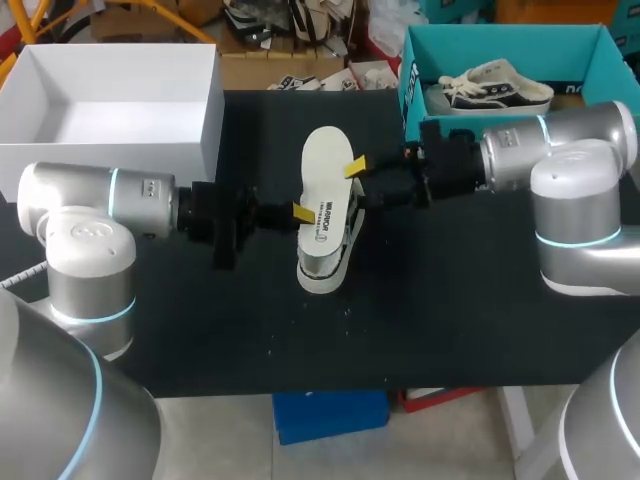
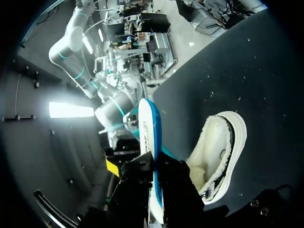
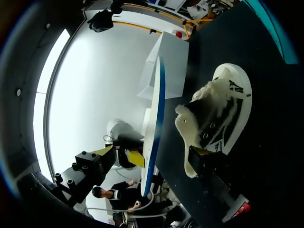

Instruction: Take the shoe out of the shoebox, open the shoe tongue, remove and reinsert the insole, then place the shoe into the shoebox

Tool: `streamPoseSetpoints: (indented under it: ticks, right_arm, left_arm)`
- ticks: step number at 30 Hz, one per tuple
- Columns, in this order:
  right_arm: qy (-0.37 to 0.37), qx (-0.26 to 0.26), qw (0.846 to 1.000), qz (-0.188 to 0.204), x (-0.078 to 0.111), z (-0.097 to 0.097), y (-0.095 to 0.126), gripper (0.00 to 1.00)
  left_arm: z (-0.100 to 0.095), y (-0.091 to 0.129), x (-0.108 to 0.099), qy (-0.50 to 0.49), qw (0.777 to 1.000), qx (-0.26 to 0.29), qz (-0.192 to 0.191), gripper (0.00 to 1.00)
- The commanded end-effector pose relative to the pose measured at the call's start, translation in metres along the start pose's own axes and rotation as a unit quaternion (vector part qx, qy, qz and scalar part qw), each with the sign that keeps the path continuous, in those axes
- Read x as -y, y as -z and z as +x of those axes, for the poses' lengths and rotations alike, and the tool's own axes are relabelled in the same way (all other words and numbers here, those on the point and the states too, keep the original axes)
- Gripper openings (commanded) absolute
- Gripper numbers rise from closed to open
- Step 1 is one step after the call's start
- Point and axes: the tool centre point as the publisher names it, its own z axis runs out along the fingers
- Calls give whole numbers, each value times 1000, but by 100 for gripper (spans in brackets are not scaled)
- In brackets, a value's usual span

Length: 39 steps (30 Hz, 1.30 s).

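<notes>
Black tabletop (image 1: 200, 330) is carrying the shoe (image 1: 325, 268). Just above the shoe, my left hand (image 1: 300, 213) is clamping the insole (image 1: 325, 180), and my right hand (image 1: 358, 168) is standing apart, one finger on either side of the insole.

Robotics lab, arm-manipulation rig. Shown by two silver industrial arms with glowing cyan joint rings, left arm (image 1: 90, 200) and right arm (image 1: 560, 150), reaching in from opposite sides of a black matte counter (image 1: 200, 340). Staged props on it: open white shoebox (image 1: 120, 150), teal shoebox (image 1: 500, 45), one sneaker (image 1: 335, 255), a loose insole (image 1: 325, 190). White specks dotted across the counter surface.
</notes>
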Motion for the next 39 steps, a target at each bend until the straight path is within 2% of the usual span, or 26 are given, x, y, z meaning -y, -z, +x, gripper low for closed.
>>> streamPoseSetpoints:
  ticks: [1,14,15,16,18,20,22,25,33,34,35,39]
  right_arm:
    - [0,0,1000,-3,-3,0,-11,100]
    - [6,-2,1000,9,-17,3,-30,98]
    - [6,-2,1000,10,-18,3,-31,93]
    - [6,-2,1000,11,-18,3,-32,82]
    - [6,-2,1000,12,-19,2,-34,69]
    - [5,-1,1000,12,-19,1,-34,45]
    - [3,0,1000,13,-19,0,-35,32]
    - [4,5,1000,17,-20,-1,-37,0]
    - [4,5,1000,17,-20,-1,-37,0]
    - [4,5,1000,17,-20,-1,-37,0]
    - [4,5,1000,17,-20,-1,-37,0]
    - [4,5,1000,17,-20,-1,-37,0]
  left_arm:
    - [0,-1,0,-1,1000,-2,-1,0]
    - [0,-1,0,-1,1000,-2,-1,0]
    - [0,-1,0,-1,1000,-2,-1,0]
    - [0,-1,0,-1,1000,-2,-1,0]
    - [0,-1,0,-1,1000,-2,-1,0]
    - [0,-1,0,-1,1000,-2,-1,0]
    - [0,-1,0,-1,1000,-2,-1,0]
    - [0,-1,0,-1,1000,-2,-1,0]
    - [0,-1,0,-1,1000,-2,-1,0]
    - [-2,0,1,4,1000,-20,-7,25]
    - [-4,2,0,4,1000,-26,-11,100]
    - [-13,15,-1,3,995,-99,-20,100]
